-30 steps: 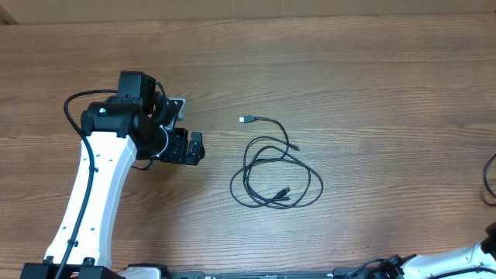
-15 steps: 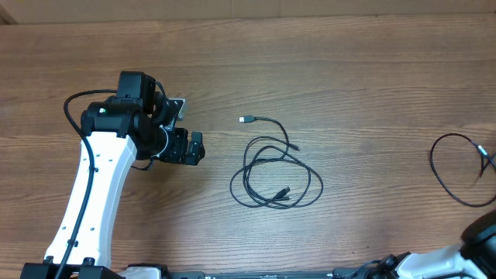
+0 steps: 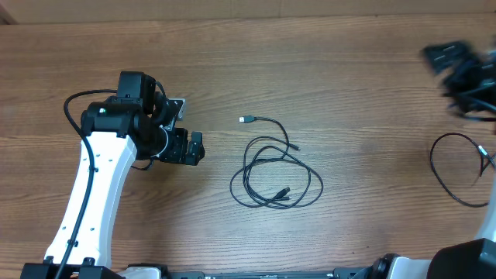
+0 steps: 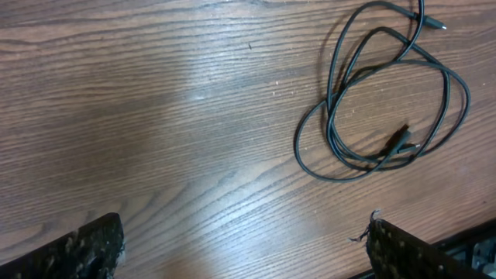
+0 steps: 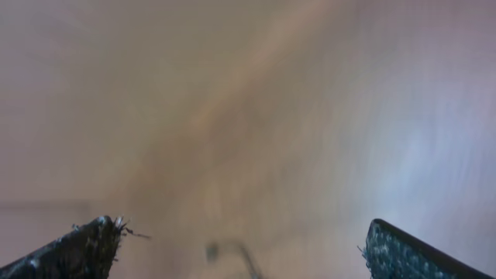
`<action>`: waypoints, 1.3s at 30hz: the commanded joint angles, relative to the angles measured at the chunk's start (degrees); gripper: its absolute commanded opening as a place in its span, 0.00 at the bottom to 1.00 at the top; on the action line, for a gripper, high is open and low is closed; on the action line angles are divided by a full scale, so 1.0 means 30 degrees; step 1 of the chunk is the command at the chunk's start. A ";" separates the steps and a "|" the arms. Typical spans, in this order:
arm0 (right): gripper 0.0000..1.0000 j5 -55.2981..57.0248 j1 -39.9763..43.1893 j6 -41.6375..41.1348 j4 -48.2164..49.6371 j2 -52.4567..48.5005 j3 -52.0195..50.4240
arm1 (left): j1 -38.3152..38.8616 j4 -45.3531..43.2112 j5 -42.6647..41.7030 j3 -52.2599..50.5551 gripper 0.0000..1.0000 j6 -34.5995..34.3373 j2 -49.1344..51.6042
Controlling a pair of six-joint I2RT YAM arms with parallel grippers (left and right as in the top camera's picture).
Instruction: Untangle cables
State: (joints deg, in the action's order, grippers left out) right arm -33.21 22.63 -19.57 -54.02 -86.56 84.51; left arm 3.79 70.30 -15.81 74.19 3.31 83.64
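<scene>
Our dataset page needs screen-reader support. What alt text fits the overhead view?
Two tangled black cables lie coiled at the centre of the wooden table, with the left end effector apart from them on their left. A third cable loops at the right edge, below the blurred right arm.

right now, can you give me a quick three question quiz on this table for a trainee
1. True or false: the left gripper is shut on the thin black coiled cables at mid-table.
2. How many separate black cables lie on the brown wooden table? A one, B two, C three.
3. Fill in: the motion-blurred gripper in the overhead view is the ___ one.
Key: 1 false, its jaws are open and apart from the cables. 2 C; the third black cable loop lies at the overhead view's right edge. 3 right.
</scene>
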 commanded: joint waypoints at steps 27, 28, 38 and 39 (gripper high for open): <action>1.00 0.8495 -1.4506 -0.9245 -0.1865 0.0175 -0.6834 | 0.0124 -0.0029 0.0051 -0.0036 1.00 0.0109 -0.0160; 1.00 0.8495 -1.4586 -0.9777 -0.1785 0.0175 -0.6834 | 0.0124 -0.0029 0.0044 -0.0036 1.00 0.0109 -0.0160; 1.00 0.8488 -1.4936 -1.1125 -0.1049 0.0175 -0.6834 | 0.0124 -0.0029 0.0051 -0.0036 1.00 0.0109 -0.0160; 1.00 0.8488 -1.4936 -1.1132 -0.0911 0.0175 -0.6834 | 0.0124 -0.0029 0.0051 -0.0036 1.00 0.0109 -0.0160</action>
State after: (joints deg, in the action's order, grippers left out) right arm -8.60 -21.85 -51.57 -57.56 -86.78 64.20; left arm 3.79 70.28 -15.79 74.19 3.31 83.64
